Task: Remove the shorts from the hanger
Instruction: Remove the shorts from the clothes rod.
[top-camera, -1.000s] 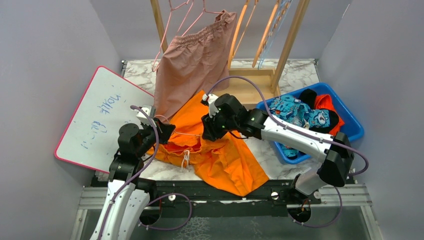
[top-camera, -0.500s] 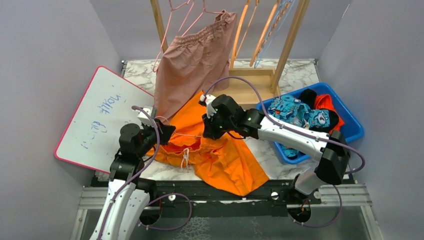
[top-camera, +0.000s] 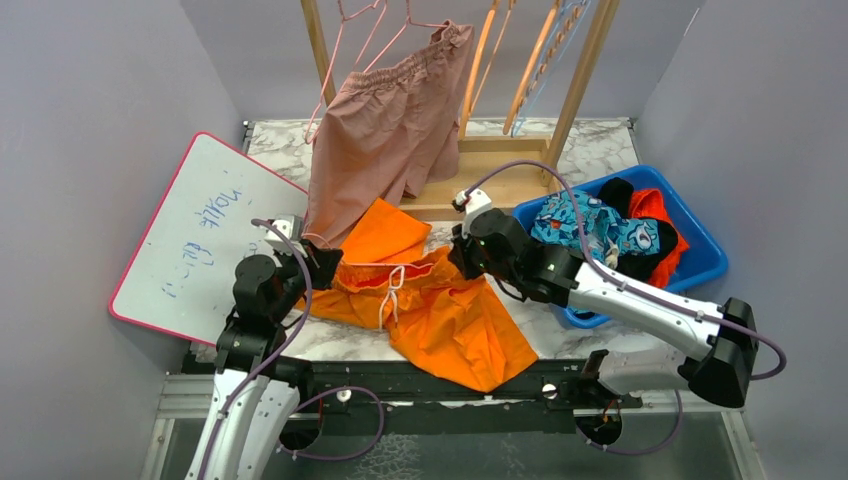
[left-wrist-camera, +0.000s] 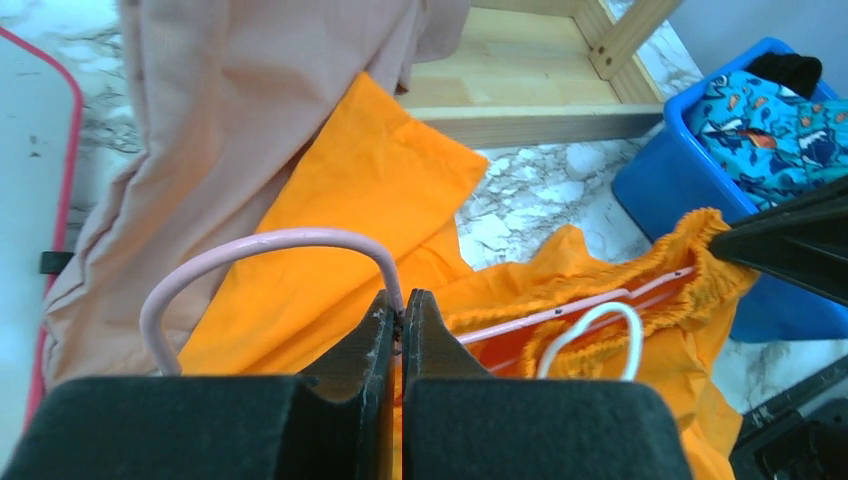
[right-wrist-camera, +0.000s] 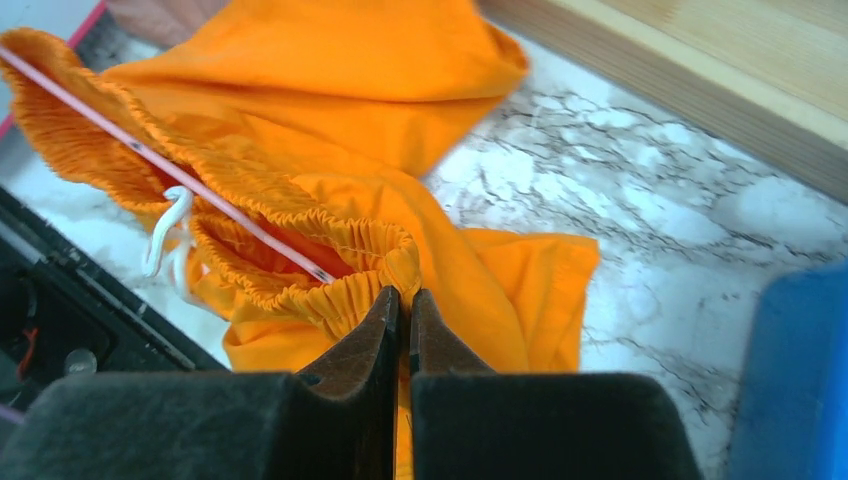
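Orange shorts (top-camera: 440, 310) lie spread on the marble table (top-camera: 600, 145) between the two grippers, the waistband stretched from one to the other. The right gripper (right-wrist-camera: 403, 300) is clamped on the gathered elastic waistband, its jaws pressed together with the fabric pinched between them. A whiteboard (top-camera: 190, 240) lies to the left of the left gripper (left-wrist-camera: 400, 315). Dusty pink shorts (top-camera: 375, 130) hang from a wooden rack (top-camera: 500, 185) beyond both grippers, their hem draping down just past the left one. A blue bin (top-camera: 705, 250) holding cartoon-print shorts (top-camera: 590, 225) sits to the right of the right gripper. The left gripper's jaws are closed tight on the curved wire of a pink hanger (left-wrist-camera: 265, 243), whose thin bar runs through the orange waistband toward the right gripper. A white drawstring (top-camera: 391, 292) loops out of the waistband between them.
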